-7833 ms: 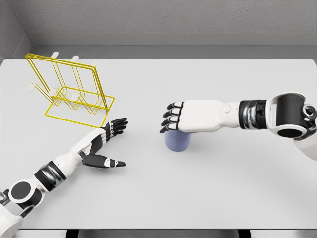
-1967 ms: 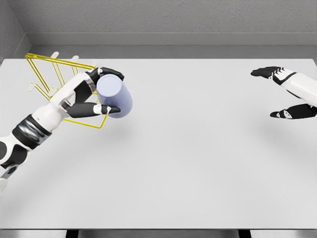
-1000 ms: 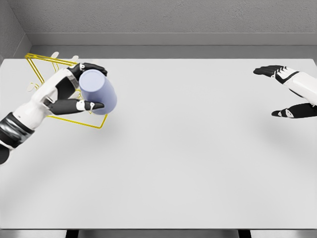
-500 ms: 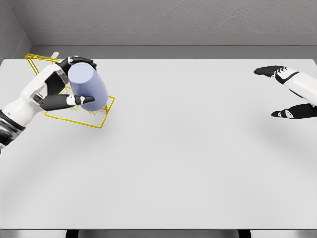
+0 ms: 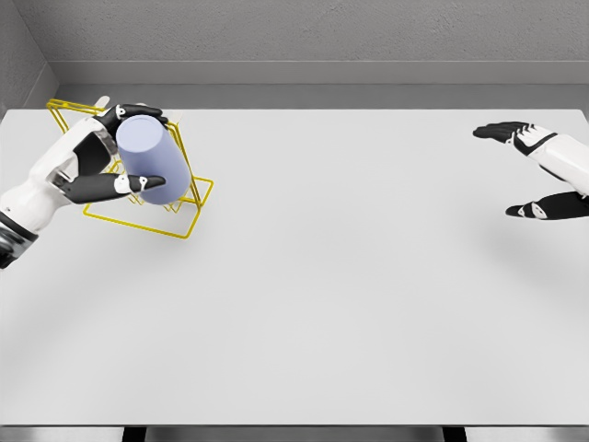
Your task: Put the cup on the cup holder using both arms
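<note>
Left hand (image 5: 87, 166) gripping lavender cup (image 5: 152, 164), tilted, before yellow wire cup holder (image 5: 147, 216), white table (image 5: 350, 295), right hand (image 5: 543, 175) spread, holding nothing, far right edge

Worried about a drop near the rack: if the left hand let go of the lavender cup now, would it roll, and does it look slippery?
Probably it would roll: the smooth lavender cylindrical cup is held tilted in the left hand, over the yellow wire cup holder. Its plain, handle-free wall looks fairly slick. It appears rigid, keeping its shape under the fingers.
</note>
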`<state>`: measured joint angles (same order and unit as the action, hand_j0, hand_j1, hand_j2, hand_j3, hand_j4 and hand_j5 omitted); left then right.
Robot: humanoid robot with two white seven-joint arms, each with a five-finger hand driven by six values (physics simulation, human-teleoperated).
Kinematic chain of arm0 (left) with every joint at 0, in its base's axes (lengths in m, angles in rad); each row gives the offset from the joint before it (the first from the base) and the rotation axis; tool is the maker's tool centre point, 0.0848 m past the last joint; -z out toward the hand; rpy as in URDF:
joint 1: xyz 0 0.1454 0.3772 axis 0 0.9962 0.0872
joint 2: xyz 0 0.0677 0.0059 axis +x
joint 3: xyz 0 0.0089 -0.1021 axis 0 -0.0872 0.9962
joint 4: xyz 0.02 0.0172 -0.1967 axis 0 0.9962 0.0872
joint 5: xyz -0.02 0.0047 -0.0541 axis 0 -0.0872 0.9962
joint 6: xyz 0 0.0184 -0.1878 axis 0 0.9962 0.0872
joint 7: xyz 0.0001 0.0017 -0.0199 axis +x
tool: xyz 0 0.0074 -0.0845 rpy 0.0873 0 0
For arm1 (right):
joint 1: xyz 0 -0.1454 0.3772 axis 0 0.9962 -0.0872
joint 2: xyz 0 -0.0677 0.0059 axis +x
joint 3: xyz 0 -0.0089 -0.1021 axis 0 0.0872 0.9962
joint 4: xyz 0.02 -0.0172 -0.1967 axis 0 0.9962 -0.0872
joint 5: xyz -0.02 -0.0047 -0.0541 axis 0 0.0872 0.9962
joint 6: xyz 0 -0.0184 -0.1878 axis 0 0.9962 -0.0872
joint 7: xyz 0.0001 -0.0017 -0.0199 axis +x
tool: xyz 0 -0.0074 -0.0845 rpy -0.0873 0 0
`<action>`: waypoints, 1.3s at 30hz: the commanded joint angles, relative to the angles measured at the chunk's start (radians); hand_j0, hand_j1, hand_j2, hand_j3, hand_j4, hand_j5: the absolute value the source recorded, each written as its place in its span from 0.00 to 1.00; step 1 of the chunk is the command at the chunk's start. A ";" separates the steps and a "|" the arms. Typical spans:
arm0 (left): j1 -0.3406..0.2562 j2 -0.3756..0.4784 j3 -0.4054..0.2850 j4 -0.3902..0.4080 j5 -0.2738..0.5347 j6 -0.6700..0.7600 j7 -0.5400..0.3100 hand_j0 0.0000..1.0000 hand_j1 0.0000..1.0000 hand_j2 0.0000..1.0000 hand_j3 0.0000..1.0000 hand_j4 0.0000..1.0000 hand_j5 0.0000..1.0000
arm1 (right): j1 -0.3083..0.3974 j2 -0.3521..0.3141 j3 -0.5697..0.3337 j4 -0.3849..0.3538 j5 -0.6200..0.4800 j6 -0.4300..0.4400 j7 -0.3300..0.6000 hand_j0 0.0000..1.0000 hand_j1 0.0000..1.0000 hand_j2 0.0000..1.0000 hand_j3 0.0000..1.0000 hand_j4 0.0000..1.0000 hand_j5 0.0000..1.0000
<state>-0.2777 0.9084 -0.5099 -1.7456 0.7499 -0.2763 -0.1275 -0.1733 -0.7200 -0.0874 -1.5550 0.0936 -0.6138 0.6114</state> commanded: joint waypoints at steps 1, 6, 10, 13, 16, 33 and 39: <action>0.000 0.000 0.001 0.008 0.003 0.000 0.000 0.71 0.71 0.71 0.71 0.71 0.71 | 0.000 -0.001 -0.003 0.000 -0.008 0.003 -0.001 1.00 1.00 1.00 1.00 1.00 1.00; 0.002 0.001 0.001 0.024 0.003 0.000 0.000 0.72 0.72 0.72 0.72 0.72 0.72 | 0.000 -0.001 -0.002 -0.002 -0.008 0.003 -0.001 1.00 1.00 1.00 1.00 1.00 1.00; -0.002 0.000 0.001 0.046 0.005 0.000 0.000 0.72 0.72 0.72 0.72 0.72 0.72 | 0.000 -0.001 -0.002 -0.002 -0.008 0.003 -0.001 1.00 1.00 1.00 1.00 1.00 1.00; -0.002 0.000 0.001 0.047 0.005 0.000 0.000 0.72 0.72 0.72 0.72 0.72 0.72 | 0.000 -0.001 -0.002 -0.002 -0.008 0.003 -0.001 1.00 1.00 1.00 1.00 1.00 1.00; -0.002 -0.005 0.001 0.049 0.003 0.006 0.000 0.84 0.84 0.84 0.84 0.84 0.84 | 0.000 -0.001 -0.003 0.000 -0.008 0.003 -0.001 1.00 1.00 1.00 1.00 1.00 1.00; -0.002 -0.010 0.001 0.034 0.003 0.003 0.000 0.78 0.78 0.78 0.78 0.78 0.78 | 0.000 -0.001 -0.003 0.000 -0.008 0.003 -0.001 1.00 1.00 1.00 1.00 1.00 1.00; -0.003 -0.011 -0.001 0.032 0.002 0.003 0.000 0.78 0.78 0.78 0.78 0.78 0.78 | 0.000 -0.001 -0.003 0.000 -0.008 0.003 -0.001 1.00 1.00 1.00 1.00 1.00 1.00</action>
<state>-0.2807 0.8966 -0.5112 -1.7120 0.7490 -0.2728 -0.1274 -0.1733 -0.7201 -0.0904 -1.5551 0.0936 -0.6138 0.6114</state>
